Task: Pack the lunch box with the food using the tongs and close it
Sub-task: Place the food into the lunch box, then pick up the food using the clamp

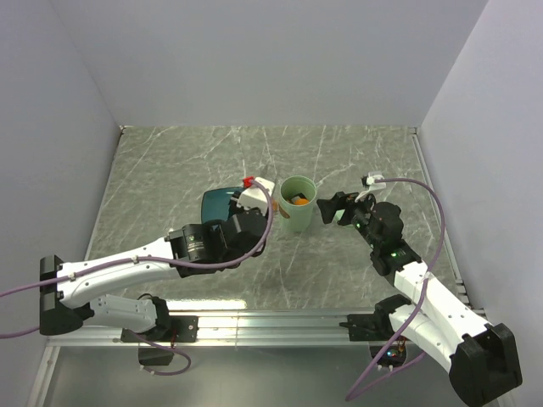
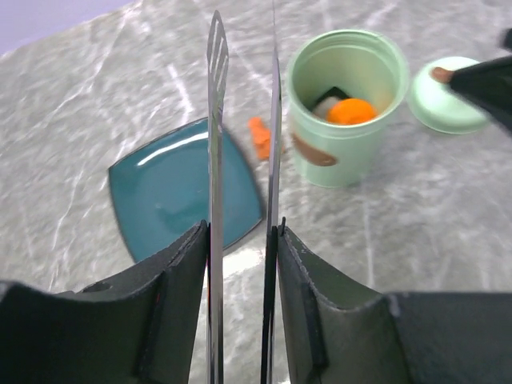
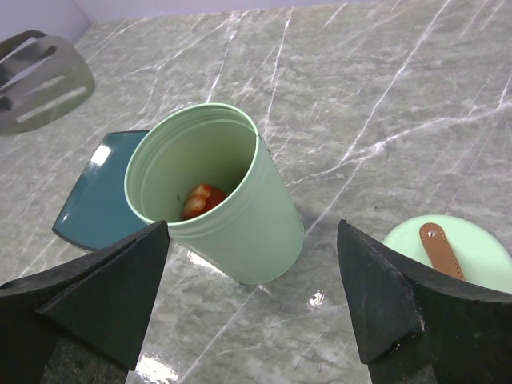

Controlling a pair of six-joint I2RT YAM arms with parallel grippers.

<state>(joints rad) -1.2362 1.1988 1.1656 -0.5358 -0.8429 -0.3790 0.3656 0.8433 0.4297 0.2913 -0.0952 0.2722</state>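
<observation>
At the middle of the table [image 1: 170, 161] the lunch box [image 2: 344, 120] stands upright and open, with several pieces of food [image 2: 350, 110] already in its bottom: I make out an orange one, something white and a bit of black from the left wrist view, and a red-orange piece from the right wrist view. One orange piece [image 2: 258, 138] lies on the marble between the teal plate [image 2: 172, 188] and the box, just beside the plate's edge; it is blurred, so I cannot name it. What I can see of the plate carries nothing.

My left gripper [image 2: 242, 240] clamps the tongs [image 2: 216, 96] by their arms. The blades stand apart, tips above the plate's far edge, with nothing between them. My right gripper [image 1: 333, 209] has its jaws spread wide just beside the box, gripping nothing. The lid [image 3: 452, 252] lies on the table near the box, handle up.

My read is that packing is mostly done. That stray orange piece needs picking up, then the lid goes on.
</observation>
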